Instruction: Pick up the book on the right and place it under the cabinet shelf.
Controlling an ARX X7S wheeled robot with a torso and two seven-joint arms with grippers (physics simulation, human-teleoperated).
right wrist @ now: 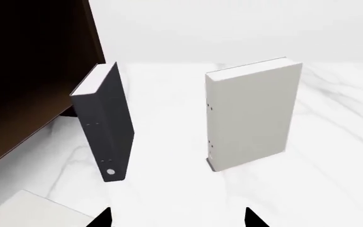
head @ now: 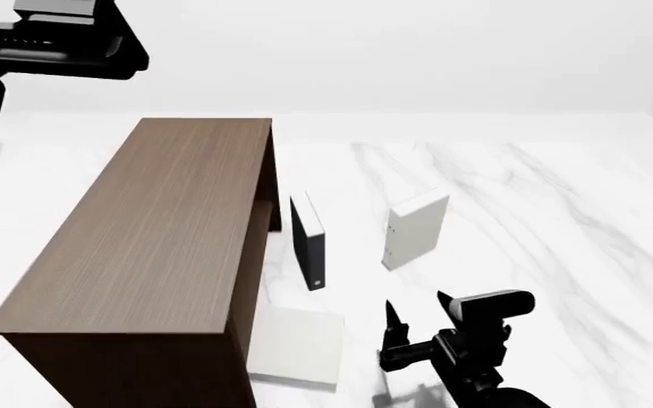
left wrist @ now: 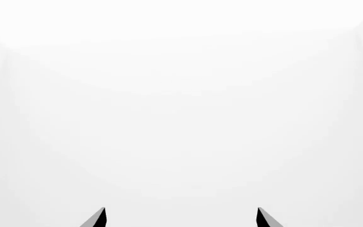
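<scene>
The book (head: 296, 344), plain greyish-white, lies flat on the marble surface, its left edge at the foot of the dark brown cabinet shelf (head: 156, 229). I cannot tell whether part of it reaches inside. A corner of it shows in the right wrist view (right wrist: 27, 210), beside the cabinet (right wrist: 30, 80). My right gripper (head: 417, 304) is open and empty, just right of the flat book; its jaws stand wide apart in the right wrist view (right wrist: 177, 217). My left gripper (left wrist: 181, 217) is open and empty, facing only blank white.
A thin black book (head: 307, 242) (right wrist: 106, 127) stands upright by the cabinet's right side. A wider cream-white book with small spine dots (head: 415, 229) (right wrist: 251, 113) stands upright to its right. My left arm (head: 54, 38) is raised at the upper left.
</scene>
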